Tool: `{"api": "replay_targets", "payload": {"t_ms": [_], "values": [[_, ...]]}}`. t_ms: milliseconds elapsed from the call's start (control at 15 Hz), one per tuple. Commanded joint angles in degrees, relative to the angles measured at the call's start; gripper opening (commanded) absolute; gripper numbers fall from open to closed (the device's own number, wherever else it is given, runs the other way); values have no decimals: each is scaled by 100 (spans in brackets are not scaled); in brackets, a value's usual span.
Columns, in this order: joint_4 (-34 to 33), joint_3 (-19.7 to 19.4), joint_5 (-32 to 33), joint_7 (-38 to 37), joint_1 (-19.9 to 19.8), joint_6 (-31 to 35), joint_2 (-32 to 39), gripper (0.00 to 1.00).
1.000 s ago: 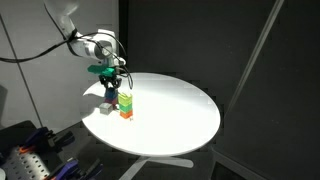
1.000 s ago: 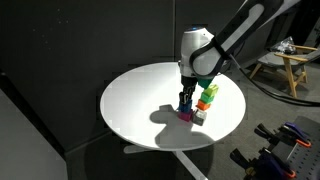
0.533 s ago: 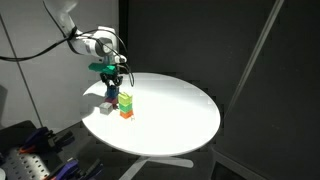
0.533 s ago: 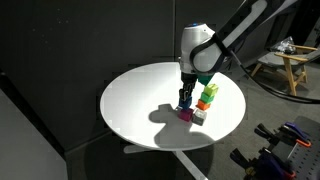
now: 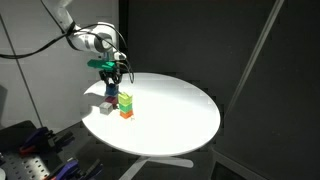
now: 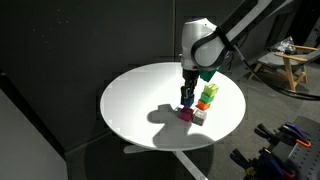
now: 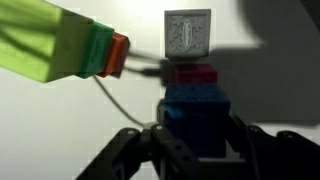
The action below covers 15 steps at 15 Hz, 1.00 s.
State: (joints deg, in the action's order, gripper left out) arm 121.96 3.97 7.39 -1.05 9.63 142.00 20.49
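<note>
Blue block (image 5: 111,94) is pinched in the gripper (image 5: 112,89), just beside the tower (image 5: 126,103), in an exterior view. In an exterior view it sits directly over a magenta block (image 6: 185,115). Wrist view: the jaws clamp its sides, probably to leave its underside free; a grey cube (image 7: 187,33) lies beyond the tower's base.

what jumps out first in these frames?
The gripper, shut on a blue block, holds it right over a magenta block near the edge of the round white table. Beside it stands a tower of green and orange blocks, with a grey block at its foot.
</note>
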Motion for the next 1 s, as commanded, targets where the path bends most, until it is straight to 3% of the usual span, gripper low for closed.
{"api": "replay_targets", "payload": {"t_ms": [0,933], "values": [[262,4,86,-71,-12,-141,-355,31],[1202,-28,176,-25,-132,109,-907,31]]}}
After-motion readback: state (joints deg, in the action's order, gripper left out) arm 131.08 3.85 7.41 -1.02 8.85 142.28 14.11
